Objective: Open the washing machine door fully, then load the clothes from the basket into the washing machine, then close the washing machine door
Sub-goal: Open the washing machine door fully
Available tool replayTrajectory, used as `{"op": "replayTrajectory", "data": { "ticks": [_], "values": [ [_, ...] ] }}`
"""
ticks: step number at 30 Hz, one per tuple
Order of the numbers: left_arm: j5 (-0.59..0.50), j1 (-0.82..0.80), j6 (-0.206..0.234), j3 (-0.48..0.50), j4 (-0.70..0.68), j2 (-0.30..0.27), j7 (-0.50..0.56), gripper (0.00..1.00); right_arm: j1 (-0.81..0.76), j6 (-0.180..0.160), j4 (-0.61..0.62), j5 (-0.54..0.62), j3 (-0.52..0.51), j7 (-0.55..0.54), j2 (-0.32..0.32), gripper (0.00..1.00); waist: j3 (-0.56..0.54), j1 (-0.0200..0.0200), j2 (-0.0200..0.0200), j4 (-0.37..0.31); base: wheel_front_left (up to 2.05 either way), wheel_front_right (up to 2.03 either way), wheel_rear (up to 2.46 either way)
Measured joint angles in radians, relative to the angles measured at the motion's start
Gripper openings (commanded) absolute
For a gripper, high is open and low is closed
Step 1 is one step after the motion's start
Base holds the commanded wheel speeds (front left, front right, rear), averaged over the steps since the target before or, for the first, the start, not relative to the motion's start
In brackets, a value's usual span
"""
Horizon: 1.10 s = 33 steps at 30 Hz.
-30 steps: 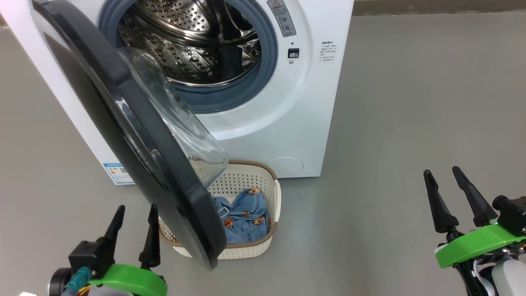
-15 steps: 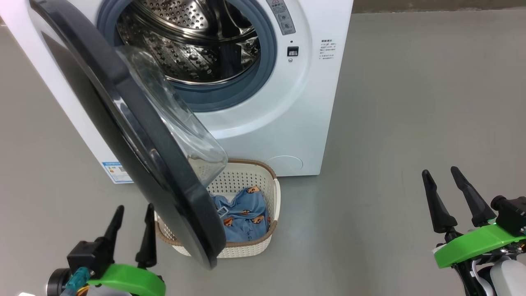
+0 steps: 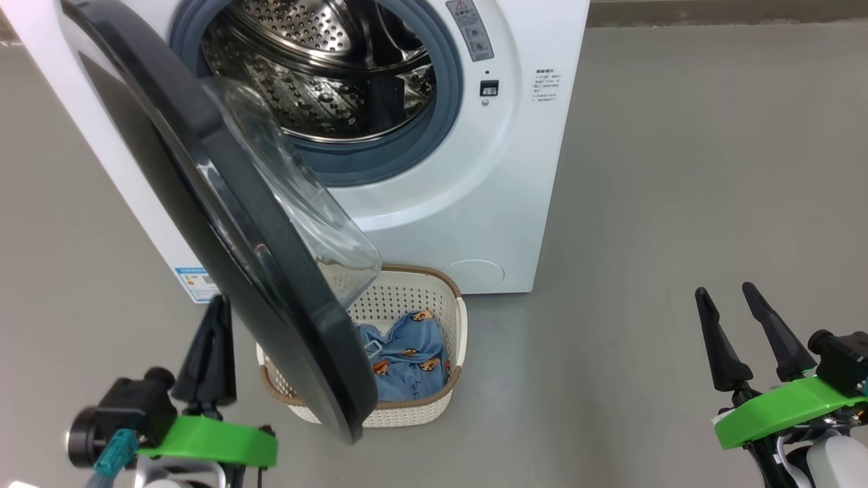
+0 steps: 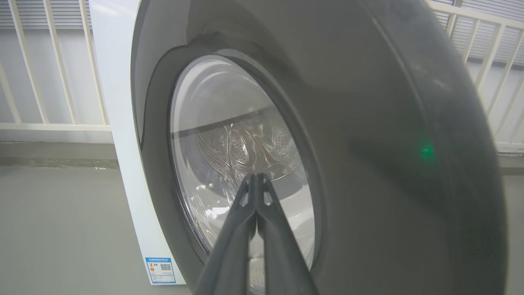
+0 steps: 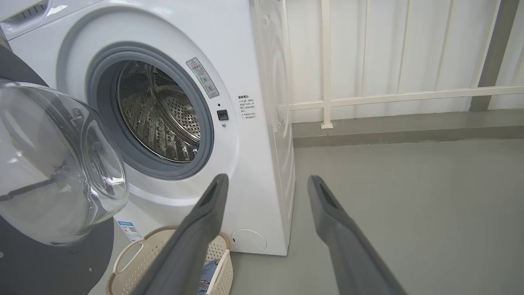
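The white washing machine (image 3: 468, 203) stands ahead with its steel drum (image 3: 325, 74) exposed. Its black-rimmed door (image 3: 224, 224) hangs partly open, swung out over the cream basket (image 3: 447, 400) on the floor. Blue printed clothes (image 3: 407, 359) lie in the basket. My left gripper (image 3: 218, 305) is shut with nothing in it, fingers together just left of the door's outer face; in the left wrist view the left gripper (image 4: 256, 178) points at the door's glass (image 4: 229, 155). My right gripper (image 3: 725, 291) stands open and empty at the lower right, far from the machine (image 5: 254, 143).
Grey floor (image 3: 678, 169) spreads wide to the right of the machine. A white railing (image 5: 389, 98) and wall stand behind it. A blue label sticker (image 3: 193, 281) marks the machine's lower left corner.
My left gripper has shut its fingers and risen closer to the door's outer face. The right gripper has stayed put. The head camera has shifted slightly.
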<state>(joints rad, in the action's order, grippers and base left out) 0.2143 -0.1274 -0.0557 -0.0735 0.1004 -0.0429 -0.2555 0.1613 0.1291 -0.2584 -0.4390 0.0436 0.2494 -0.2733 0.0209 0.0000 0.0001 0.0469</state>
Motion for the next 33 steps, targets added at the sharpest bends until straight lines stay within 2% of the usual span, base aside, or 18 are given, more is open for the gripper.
{"op": "replayTrajectory", "data": {
  "ticks": [1,6,12,14,16,23,33],
  "values": [
    [0.0,0.0,0.0,0.0,0.0,0.0,0.0,0.0,0.0,0.0,0.0,0.0,0.0,0.0,0.0,1.0,0.0,0.0,0.0,0.0,0.0,0.0,0.0],
    [-0.027,0.0,0.025,-0.033,-0.199,0.002,-0.001,0.0,0.0,0.0,0.001,0.0,0.001,0.0,0.007,1.0,-0.005,0.0001,0.0,0.008,0.0,0.0,0.0],
    [-0.045,0.0,0.025,-0.114,-0.36,0.002,-0.001,0.0,0.0,0.0,0.002,0.0,0.004,0.0,0.014,1.0,-0.006,0.0001,0.0,0.01,0.0,0.0,0.0],
    [-0.045,0.0,0.022,-0.132,-0.374,0.001,-0.001,0.0,0.0,0.0,0.002,0.0,0.005,0.0,0.015,1.0,-0.007,0.0,0.0,0.01,0.0,0.0,0.0],
    [-0.043,0.002,0.005,-0.194,-0.39,0.001,0.01,0.0,-0.001,0.0,0.002,0.0,0.009,0.0,0.016,1.0,-0.008,0.0001,0.0,0.008,0.0,0.0,0.0],
    [0.007,0.007,-0.004,-0.258,-0.34,-0.001,0.044,0.0,-0.001,0.0,0.002,0.0,0.022,0.0,0.017,1.0,-0.009,0.0001,0.0,-0.003,0.0,0.0,0.0],
    [0.074,0.027,-0.012,-0.359,-0.156,-0.003,0.052,0.0,-0.001,0.0,0.001,-0.002,0.036,0.0,0.017,1.0,-0.002,0.0,0.0,-0.03,0.0,0.0,0.0]
  ]
}}
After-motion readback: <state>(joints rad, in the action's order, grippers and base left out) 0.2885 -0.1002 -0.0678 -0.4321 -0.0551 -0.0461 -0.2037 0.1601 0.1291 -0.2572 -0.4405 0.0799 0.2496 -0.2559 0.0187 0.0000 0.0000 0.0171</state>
